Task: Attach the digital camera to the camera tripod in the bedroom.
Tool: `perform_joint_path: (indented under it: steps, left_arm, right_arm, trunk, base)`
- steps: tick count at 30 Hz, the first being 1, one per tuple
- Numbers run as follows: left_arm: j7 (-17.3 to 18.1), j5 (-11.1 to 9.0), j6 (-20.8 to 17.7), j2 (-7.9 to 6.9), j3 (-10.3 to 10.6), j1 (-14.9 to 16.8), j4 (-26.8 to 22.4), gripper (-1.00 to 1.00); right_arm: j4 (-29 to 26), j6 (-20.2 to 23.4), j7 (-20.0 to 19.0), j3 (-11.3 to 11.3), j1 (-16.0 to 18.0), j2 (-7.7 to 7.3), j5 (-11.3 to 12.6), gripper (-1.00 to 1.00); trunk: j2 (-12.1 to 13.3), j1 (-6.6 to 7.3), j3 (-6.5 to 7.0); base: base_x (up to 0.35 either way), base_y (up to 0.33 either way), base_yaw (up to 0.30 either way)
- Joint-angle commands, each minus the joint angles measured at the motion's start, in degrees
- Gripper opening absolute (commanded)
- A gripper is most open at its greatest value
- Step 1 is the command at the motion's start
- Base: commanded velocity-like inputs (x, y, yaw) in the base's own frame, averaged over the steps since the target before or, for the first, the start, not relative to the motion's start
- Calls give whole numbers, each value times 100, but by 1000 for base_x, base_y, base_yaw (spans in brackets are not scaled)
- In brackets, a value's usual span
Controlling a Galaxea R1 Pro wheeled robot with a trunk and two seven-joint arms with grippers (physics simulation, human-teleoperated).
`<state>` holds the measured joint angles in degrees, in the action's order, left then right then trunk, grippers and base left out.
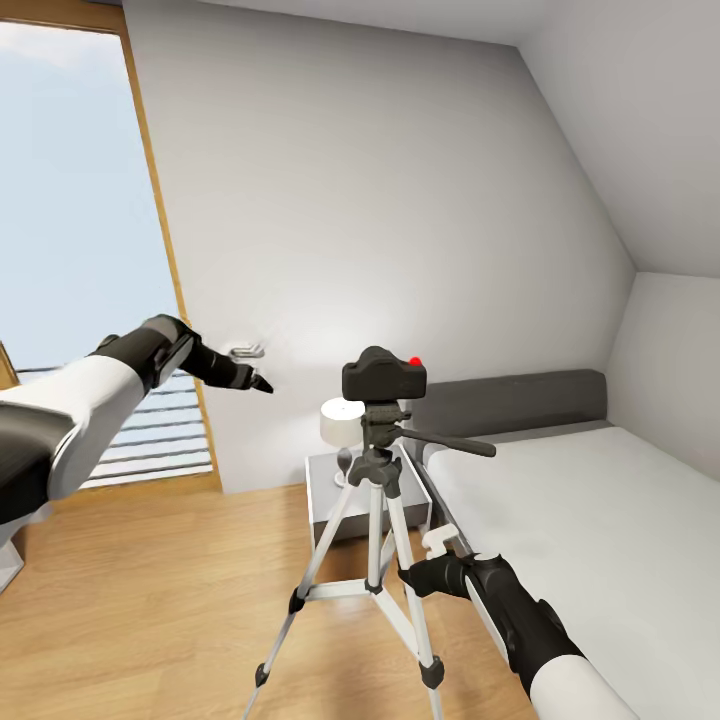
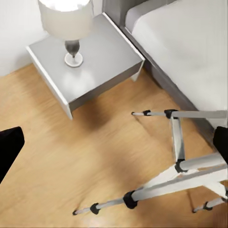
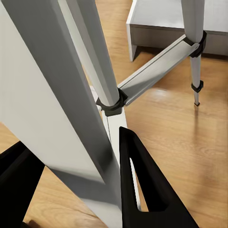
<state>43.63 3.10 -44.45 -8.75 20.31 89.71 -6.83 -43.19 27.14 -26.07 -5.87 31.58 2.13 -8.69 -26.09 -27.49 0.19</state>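
Digital camera [image 1: 384,378]: one — sat on the head of the camera tripod [image 1: 372,560], red button up; seemingly mounted already.
Camera tripod: one, three legs spread on the wood floor [image 1: 180,560], beside the bed [image 1: 590,520], in front of the nightstand [image 2: 95,66].
Right gripper [image 1: 420,578]: jaws astride a tripod leg, touching or nearly so — grip uncertain; judged to be steadying the stand.
Left gripper [image 1: 258,382]: raised well clear, towards the window [image 1: 70,250]; jaws' spread cannot be told.
Lamp [image 2: 66,21]: one, on the nightstand.
Pan handle [image 1: 450,442]: one, pointing over the bed.
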Motion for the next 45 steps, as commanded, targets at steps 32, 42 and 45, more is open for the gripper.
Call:
perform_joint_path:
  steps: [32, 42, 45]
  left_arm:
    - [-1771, -4727, 3108, -832, -38, -5030, 669, 100]
    - [-3547, -4933, 3598, -52, -31, -5854, 674, 100]
    - [-4300, -4944, 3556, 72, -32, -6000, 674, 100]
  right_arm:
    - [338, -78, -58, -10, -3, -9, -45, -100]
    - [338, -76, -60, -10, -3, -11, -52, -100]
    - [334, -76, -67, -10, -3, -11, -53, -100]
  trunk:
    - [-1, -4, -4]
    - [-1, -4, -4]
    - [-1, -4, -4]
  base:
    - [0, 0, 0]
    - [0, 0, 0]
    - [0, 0, 0]
